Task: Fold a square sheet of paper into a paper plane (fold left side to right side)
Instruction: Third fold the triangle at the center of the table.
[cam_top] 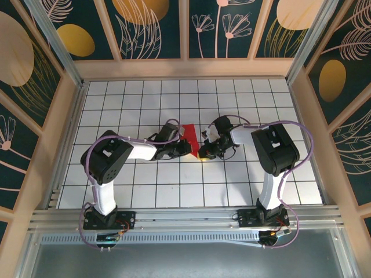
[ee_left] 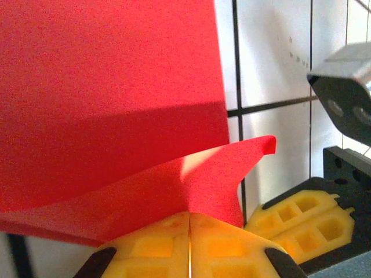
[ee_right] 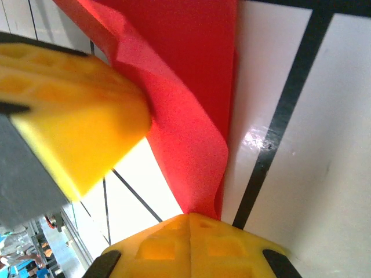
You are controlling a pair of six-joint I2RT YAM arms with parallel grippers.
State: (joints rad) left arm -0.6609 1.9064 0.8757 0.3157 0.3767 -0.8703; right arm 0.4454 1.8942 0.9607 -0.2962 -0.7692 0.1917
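Paper: red sheet [cam_top: 189, 138], middle of tabletop [cam_top: 145, 191], lifted, partly folded.
Left claw [ee_left: 189, 230]: closed, pinching sheet.
Right claw [ee_right: 188, 229]: closed, pinching sheet.
Progress: judged midway; dart shape not yet formed.

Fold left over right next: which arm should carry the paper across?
Left, probably. The left fingers are shut on the red paper, with its broad sheet spread ahead of them. The right fingers pinch a narrow curled edge, which suits anchoring better.
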